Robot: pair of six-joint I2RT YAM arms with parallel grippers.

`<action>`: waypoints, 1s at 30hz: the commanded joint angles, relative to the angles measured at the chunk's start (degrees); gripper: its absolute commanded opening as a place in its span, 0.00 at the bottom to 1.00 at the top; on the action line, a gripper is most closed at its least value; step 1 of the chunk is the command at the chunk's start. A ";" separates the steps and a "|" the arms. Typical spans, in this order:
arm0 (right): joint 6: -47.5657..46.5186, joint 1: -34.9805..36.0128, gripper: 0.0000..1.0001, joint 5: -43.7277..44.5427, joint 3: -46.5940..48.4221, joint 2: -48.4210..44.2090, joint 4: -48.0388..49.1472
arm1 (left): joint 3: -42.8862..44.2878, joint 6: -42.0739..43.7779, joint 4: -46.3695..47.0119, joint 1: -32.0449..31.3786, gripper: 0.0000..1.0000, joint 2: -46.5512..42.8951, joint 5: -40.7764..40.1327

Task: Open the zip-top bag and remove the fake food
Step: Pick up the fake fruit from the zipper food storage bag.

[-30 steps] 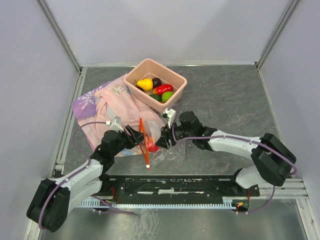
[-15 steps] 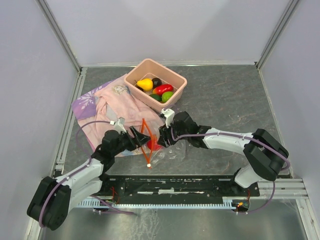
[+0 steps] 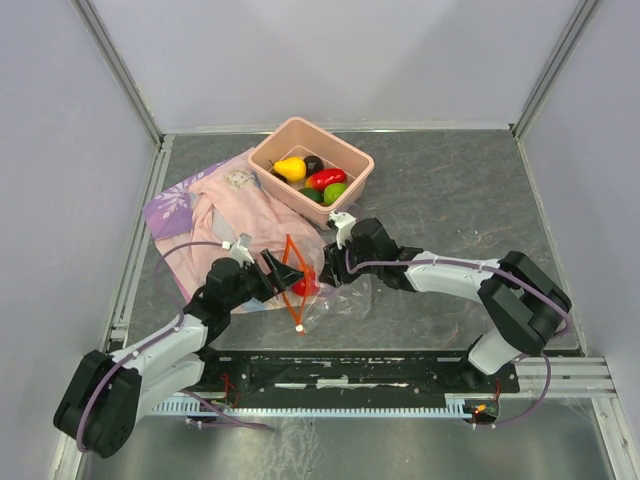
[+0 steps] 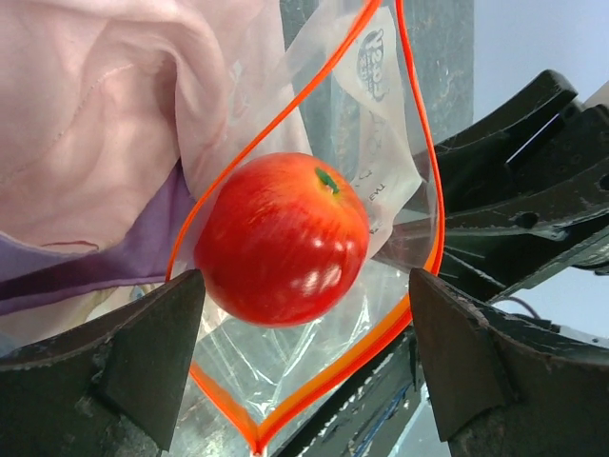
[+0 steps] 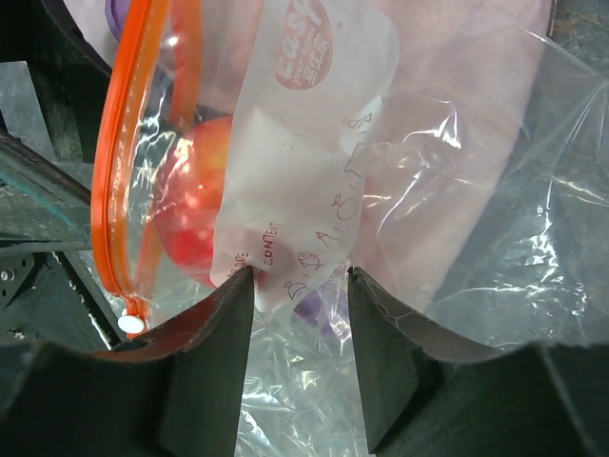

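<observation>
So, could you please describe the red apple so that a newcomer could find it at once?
Start at the pink-and-purple cloth on the left; at its near right corner lies a clear zip-top bag with an orange-red strip. The red apple sits just inside its open mouth. Unlike the other fake fruits, all in the salmon-pink tub further back, it is alone and bagged.

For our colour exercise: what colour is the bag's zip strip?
Orange-red zip strip, clearest in the right wrist view.
</observation>
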 commanded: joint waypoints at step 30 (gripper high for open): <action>2.28 -0.80 0.30 -2.62 3.01 5.89 2.46 | 10.70 0.60 -7.46 -9.69 0.95 11.28 -17.10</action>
